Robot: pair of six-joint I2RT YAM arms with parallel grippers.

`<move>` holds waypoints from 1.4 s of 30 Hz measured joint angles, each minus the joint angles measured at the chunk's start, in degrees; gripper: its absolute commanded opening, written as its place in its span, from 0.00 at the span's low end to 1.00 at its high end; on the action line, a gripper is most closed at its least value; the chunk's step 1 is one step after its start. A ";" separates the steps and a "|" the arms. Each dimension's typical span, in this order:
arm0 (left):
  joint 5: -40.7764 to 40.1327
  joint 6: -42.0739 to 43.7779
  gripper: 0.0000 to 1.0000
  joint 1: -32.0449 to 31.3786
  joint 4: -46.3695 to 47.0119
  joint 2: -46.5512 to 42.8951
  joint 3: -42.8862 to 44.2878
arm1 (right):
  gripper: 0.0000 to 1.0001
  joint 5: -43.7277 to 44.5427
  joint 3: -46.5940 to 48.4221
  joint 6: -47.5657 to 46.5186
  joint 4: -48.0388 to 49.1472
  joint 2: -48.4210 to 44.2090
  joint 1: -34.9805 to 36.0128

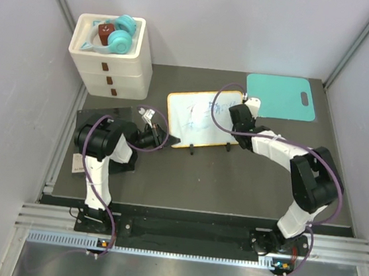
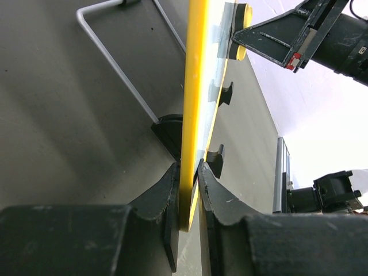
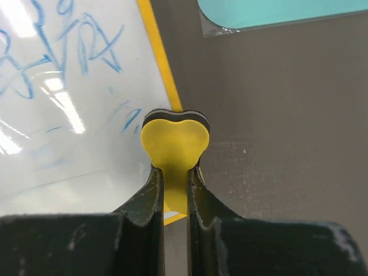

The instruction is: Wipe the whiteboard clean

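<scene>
The whiteboard [image 1: 203, 119], white with a yellow frame and blue scribbles, stands tilted on small black feet at the table's middle. My left gripper [image 1: 160, 137] is shut on its left edge; in the left wrist view the yellow frame [image 2: 192, 115] runs edge-on between my fingers [image 2: 167, 201]. My right gripper [image 1: 239, 116] is shut on a yellow heart-shaped eraser [image 3: 175, 144] with a black underside, held against the board's right edge. Blue scribbles [image 3: 80, 49] show left of the eraser in the right wrist view. The eraser also shows in the left wrist view [image 2: 240, 31].
A teal mat [image 1: 281, 96] with a handle hole lies at the back right. A white drawer unit [image 1: 112, 56] with teal and red items on top stands at the back left. A black square pad [image 1: 110, 119] lies under the left arm.
</scene>
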 measured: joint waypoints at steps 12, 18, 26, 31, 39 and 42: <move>-0.28 0.11 0.00 0.61 -0.66 0.02 0.00 | 0.00 -2.67 5.38 -5.70 1.44 4.31 6.78; -1.27 0.79 0.00 0.66 -1.42 0.02 0.00 | 0.00 -8.79 10.75 -8.61 2.21 7.80 9.79; -1.86 1.55 0.00 0.63 -2.05 0.02 0.00 | 0.00 -14.03 22.64 -10.05 4.04 16.59 18.49; -1.97 1.68 0.00 0.63 -2.32 0.02 0.00 | 0.00 -12.98 28.06 -10.23 3.50 20.94 22.47; -1.99 2.05 0.00 0.37 -2.36 0.02 0.00 | 0.00 -8.50 26.69 -6.43 3.41 20.22 22.69; -2.23 2.03 0.00 0.22 -2.36 0.02 0.00 | 0.00 -8.79 24.90 -4.87 2.95 18.71 20.92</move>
